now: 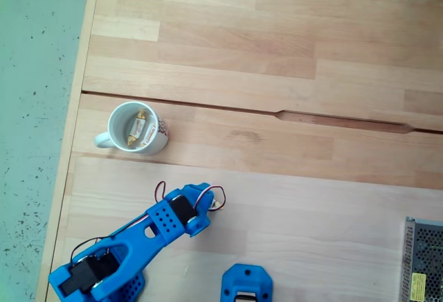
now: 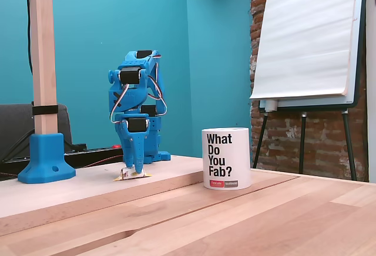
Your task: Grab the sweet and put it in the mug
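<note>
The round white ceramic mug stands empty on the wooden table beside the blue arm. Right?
Not empty: a small wrapped sweet with yellow-gold twisted ends lies inside the round white ceramic mug, as the fixed view from above shows. The rest holds.

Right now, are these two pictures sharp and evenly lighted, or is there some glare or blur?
From above, a fixed view has soft, even, slightly washed-out light; the mug casts almost no shadow, the sweet inside is slightly blurred. In the low fixed view the mug's print is sharp, the hand a little softer; no glare.
</note>
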